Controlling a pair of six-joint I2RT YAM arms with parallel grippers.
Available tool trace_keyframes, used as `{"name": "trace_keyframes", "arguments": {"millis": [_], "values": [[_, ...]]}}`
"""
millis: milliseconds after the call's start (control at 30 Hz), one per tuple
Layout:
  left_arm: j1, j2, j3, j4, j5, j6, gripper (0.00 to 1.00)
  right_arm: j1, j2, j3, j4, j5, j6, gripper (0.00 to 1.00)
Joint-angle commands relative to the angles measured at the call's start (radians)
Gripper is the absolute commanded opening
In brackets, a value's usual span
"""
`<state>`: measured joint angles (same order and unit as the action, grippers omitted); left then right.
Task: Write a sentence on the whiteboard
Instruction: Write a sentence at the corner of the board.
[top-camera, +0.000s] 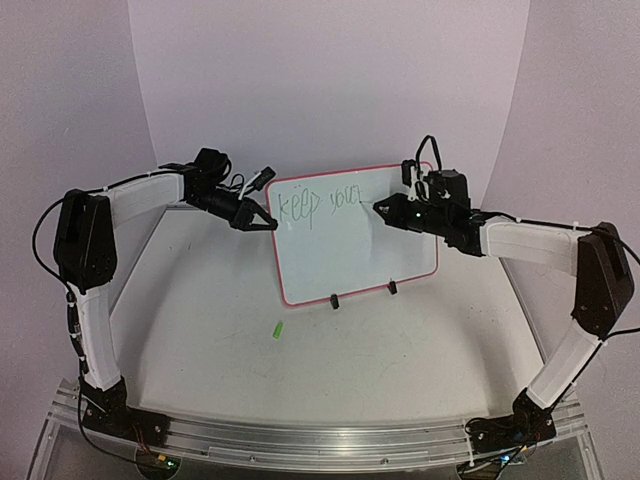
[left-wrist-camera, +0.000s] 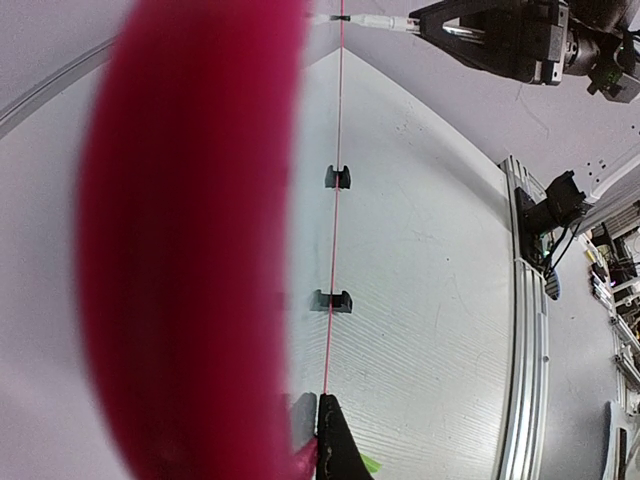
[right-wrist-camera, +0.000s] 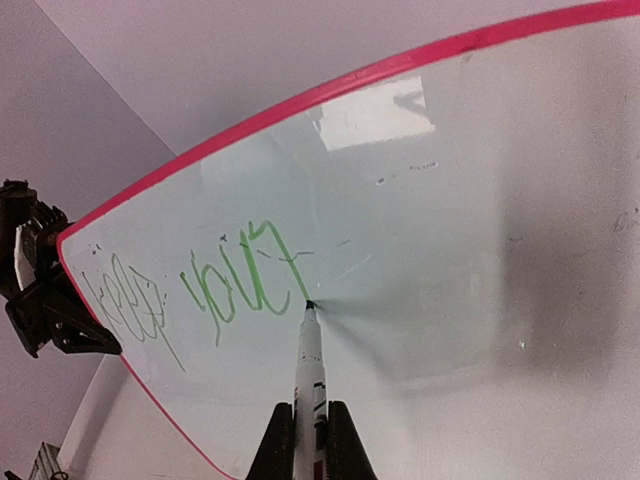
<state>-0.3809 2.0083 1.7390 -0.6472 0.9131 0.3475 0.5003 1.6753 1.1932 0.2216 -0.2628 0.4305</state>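
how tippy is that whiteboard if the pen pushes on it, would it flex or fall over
Probably tippy: the whiteboard stands nearly upright on only two small clip feet, so a push from the marker could rock it back. The left gripper clamped on its edge likely steadies it. It looks thin edge-on, so probably light and slightly flexible.
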Motion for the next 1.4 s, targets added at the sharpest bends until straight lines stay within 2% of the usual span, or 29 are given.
{"name": "trace_keyframes", "arguments": {"millis": [0,400,1367], "values": [[-0.019,-0.028,0.001,-0.013,-0.058,0.064,0.00,-0.005,-0.030,-0.021,-0.009,0.019,0.016,0.00],[-0.021,-0.033,-0.001,-0.014,-0.060,0.065,0.00,-0.004,-0.035,-0.003,0.091,0.023,0.065,0.00],[-0.023,-0.031,-0.002,-0.014,-0.062,0.067,0.00,-0.005,0.011,0.045,0.101,0.083,0.057,0.00]]}}
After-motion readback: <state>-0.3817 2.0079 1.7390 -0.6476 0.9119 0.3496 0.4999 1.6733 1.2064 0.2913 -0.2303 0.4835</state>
